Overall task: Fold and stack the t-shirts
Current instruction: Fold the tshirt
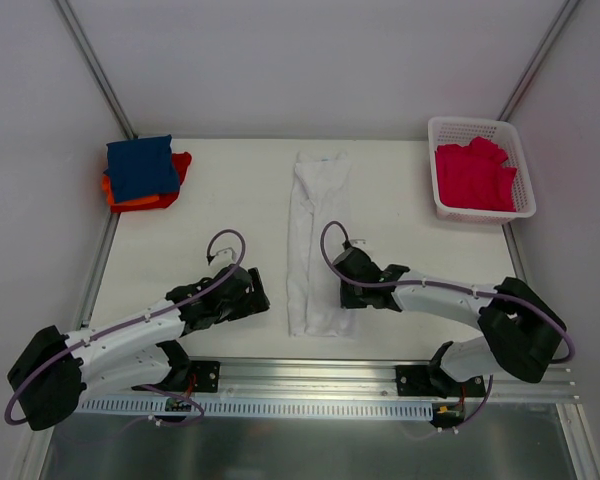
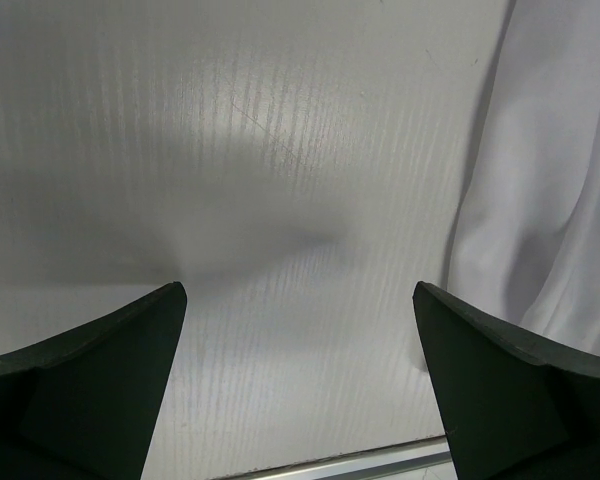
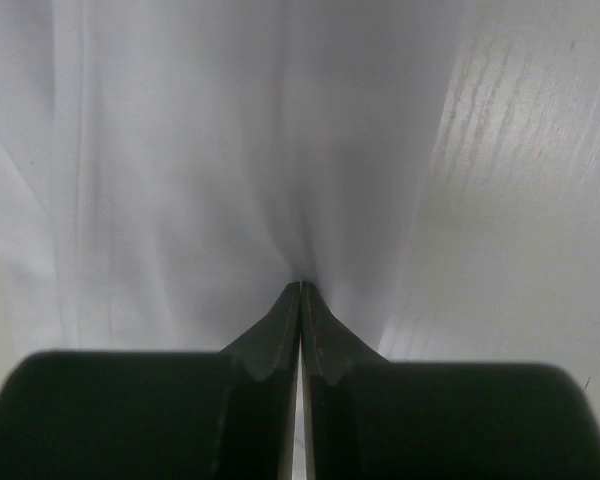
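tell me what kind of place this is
Probably a robot lab test cell, not a home: a white table boxed in by white panels, a left arm and right arm bolted to a metal rail, and staged laundry, a white t-shirt and a basket.

White table (image 1: pixel 230 210); plain pale walls (image 1: pixel 310 60); metal corner struts (image 1: pixel 95 65).

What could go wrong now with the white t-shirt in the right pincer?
The right pincer holds only a small pucker of the white t-shirt, so the cloth may slip out. The left pincer is open over bare table beside the shirt; a one-sided lift could undo the long fold.
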Available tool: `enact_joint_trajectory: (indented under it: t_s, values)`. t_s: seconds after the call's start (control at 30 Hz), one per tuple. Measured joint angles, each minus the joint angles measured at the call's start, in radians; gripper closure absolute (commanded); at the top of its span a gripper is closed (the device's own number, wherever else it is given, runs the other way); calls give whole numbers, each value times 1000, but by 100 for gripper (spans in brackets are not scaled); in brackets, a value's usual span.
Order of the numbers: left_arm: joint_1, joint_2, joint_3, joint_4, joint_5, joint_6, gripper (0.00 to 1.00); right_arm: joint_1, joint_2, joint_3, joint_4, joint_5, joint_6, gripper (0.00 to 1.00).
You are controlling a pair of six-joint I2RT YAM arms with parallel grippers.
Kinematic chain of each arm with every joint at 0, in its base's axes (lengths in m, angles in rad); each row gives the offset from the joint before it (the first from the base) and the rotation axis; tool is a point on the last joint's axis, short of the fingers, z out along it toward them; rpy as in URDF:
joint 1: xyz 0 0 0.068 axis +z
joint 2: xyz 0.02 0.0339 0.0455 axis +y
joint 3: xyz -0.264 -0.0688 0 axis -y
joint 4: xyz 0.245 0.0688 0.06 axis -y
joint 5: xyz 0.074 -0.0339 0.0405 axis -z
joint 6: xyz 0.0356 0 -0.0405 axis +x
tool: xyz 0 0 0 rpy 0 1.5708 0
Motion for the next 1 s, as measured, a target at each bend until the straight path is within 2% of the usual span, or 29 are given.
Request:
enact_joint_trajectory:
  t_s: [0.23, 0.47, 0.63, 0.87, 1.0]
  values:
    - [0, 40, 4, 10, 21, 10, 1, 29, -13, 118, -112, 5, -77, 87]
    - [0, 102, 13, 89, 61, 24, 1, 35, -149, 138, -194, 48, -103, 77]
    - [0, 143, 11, 188, 115, 23, 1, 39, -243, 40, -219, 80, -87, 71]
    - [-11, 199, -11, 359, 192, -11, 1, 61, -278, -109, -259, 88, -25, 70]
    - [-88, 231, -14, 423, 198, -55, 1, 81, -302, -151, -258, 89, 14, 70]
